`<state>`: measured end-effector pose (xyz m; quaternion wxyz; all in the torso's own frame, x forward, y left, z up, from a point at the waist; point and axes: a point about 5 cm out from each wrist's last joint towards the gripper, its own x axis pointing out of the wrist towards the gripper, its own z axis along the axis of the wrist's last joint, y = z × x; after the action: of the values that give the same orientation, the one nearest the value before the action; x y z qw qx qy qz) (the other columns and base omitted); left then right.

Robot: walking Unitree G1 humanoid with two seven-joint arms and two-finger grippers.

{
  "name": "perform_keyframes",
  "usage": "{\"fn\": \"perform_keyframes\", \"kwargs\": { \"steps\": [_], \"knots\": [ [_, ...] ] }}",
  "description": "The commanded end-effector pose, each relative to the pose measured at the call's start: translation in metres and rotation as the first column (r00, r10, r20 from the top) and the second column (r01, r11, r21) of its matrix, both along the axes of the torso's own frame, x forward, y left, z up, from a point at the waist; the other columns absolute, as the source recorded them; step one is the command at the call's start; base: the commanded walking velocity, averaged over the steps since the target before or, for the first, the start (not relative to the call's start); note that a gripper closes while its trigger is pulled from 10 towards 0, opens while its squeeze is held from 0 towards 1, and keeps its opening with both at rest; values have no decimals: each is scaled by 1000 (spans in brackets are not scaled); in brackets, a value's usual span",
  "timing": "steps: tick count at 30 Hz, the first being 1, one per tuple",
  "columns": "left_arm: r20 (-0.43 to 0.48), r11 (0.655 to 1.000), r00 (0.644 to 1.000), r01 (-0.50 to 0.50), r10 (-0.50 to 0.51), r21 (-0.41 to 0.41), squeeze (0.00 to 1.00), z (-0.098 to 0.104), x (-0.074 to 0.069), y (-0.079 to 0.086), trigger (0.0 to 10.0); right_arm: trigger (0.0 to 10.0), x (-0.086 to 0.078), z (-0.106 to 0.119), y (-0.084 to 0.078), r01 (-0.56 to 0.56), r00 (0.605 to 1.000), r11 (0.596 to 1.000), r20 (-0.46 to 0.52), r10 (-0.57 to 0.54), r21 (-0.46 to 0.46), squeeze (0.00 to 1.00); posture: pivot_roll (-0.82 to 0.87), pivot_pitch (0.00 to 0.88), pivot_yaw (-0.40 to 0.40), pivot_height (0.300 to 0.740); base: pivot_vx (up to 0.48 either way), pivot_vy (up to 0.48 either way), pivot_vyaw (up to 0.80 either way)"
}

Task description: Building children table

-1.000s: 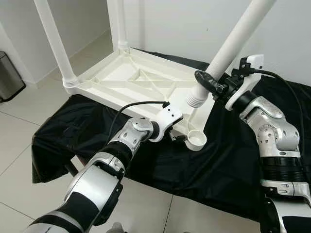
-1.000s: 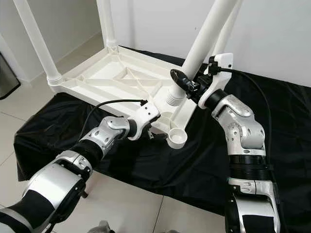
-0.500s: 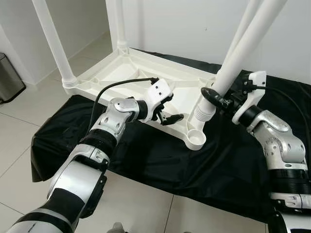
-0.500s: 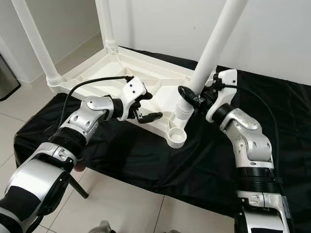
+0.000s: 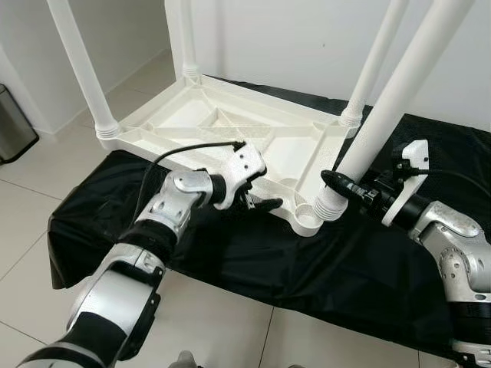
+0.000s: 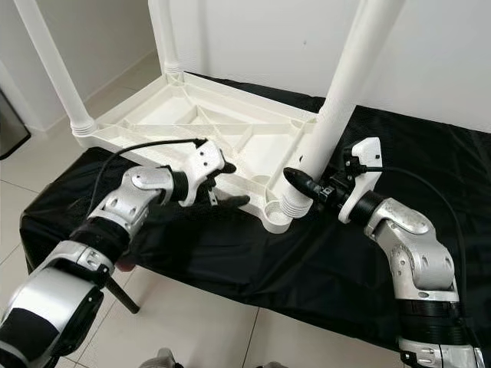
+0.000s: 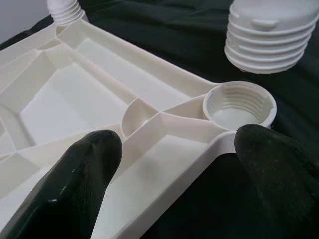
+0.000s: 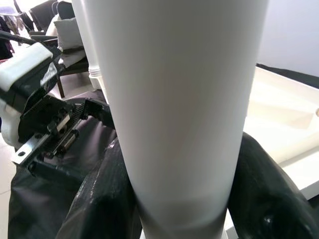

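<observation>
A white plastic table top (image 5: 222, 126) lies upside down on a black cloth (image 5: 253, 261). Three white legs stand screwed into its corners: far left (image 5: 77, 65), back (image 5: 180, 34) and back right (image 5: 372, 65). The near right corner has an empty threaded socket (image 5: 307, 223). My right gripper (image 5: 339, 187) is shut on the fourth leg (image 5: 399, 96) just above its ribbed threaded end (image 5: 331, 205), which hangs tilted right beside the socket. My left gripper (image 5: 261, 203) is open, and its fingers (image 7: 75, 184) straddle the table's front rim close to the socket (image 7: 239, 104).
The black cloth covers a low surface whose front edge drops to a tiled floor (image 5: 31, 199). A grey bin (image 5: 11, 123) stands at the far left by the white wall. A black cable loops over my left wrist.
My right gripper has lowered the leg, bringing its threaded end down beside the empty socket. My left gripper has risen a little over the front rim near that socket.
</observation>
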<state>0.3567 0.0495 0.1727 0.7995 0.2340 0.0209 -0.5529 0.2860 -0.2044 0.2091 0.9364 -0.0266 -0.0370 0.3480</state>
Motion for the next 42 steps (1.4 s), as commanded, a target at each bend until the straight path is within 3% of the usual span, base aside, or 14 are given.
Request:
{"fn": "perform_keyframes", "kwargs": {
  "steps": [1, 11, 24, 40, 41, 42],
  "knots": [
    [12, 999, 1000, 13, -13, 48, 0, -7, -2, -3, 10000, 10000, 0, 1, 4, -10, 1000, 1000, 10, 10, 5, 0, -54, 44, -17, 740, 0, 0, 0],
    [-5, 996, 1000, 14, -13, 94, 0, -18, -5, -13, 10000, 10000, -7, 0, 12, -40, 999, 999, -5, 40, 31, 0, -55, 48, -11, 740, 0, 0, 0],
    [-36, 971, 996, -74, 84, 227, 0, -33, 3, -16, 10000, 10000, -9, 0, 14, -32, 999, 999, -3, 32, 40, 0, -60, 39, 2, 740, 0, 0, 0],
    [-17, 943, 975, -209, 221, 259, 0, -31, 15, -21, 10000, 10000, -11, 3, 14, -17, 1000, 998, 3, 17, 53, 0, -72, 41, 13, 740, 0, 0, 0],
    [-21, 943, 976, -203, 217, 264, 0, -32, 15, -22, 8902, 10000, -11, 4, 14, -16, 1000, 998, 3, 16, 54, 0, -74, 43, 14, 740, 0, 0, 0],
    [-21, 943, 976, -203, 217, 264, 0, -32, 15, -22, 8902, 10000, -11, 4, 14, -16, 1000, 998, 3, 16, 54, 0, -74, 43, 14, 740, 0, 0, 0]
  ]
}}
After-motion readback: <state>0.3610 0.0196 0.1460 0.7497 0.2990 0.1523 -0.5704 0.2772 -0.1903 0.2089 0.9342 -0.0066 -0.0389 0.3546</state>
